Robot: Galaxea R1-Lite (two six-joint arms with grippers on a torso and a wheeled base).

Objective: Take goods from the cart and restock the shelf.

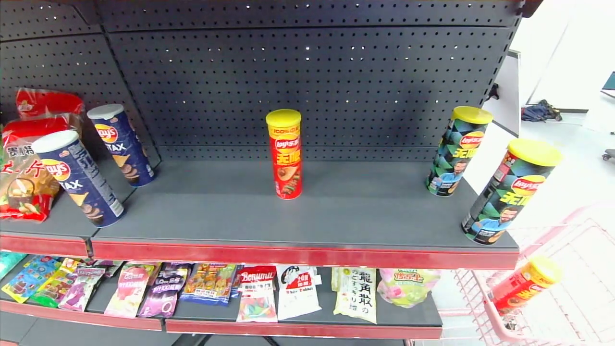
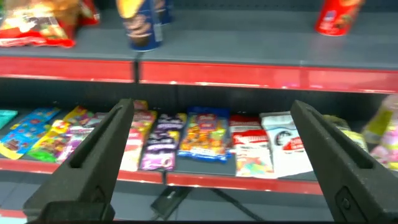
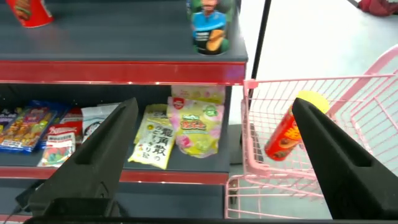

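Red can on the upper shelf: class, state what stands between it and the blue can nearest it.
Nothing. In the head view the shelf board lies bare between the red can and that blue can.

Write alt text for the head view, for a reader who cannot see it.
A dark upper shelf holds a red chip can standing alone at its middle, two blue cans at the left and two green-patterned cans at the right. Below lies a row of snack packets; at lower right a pink cart holds another red can, tilted.
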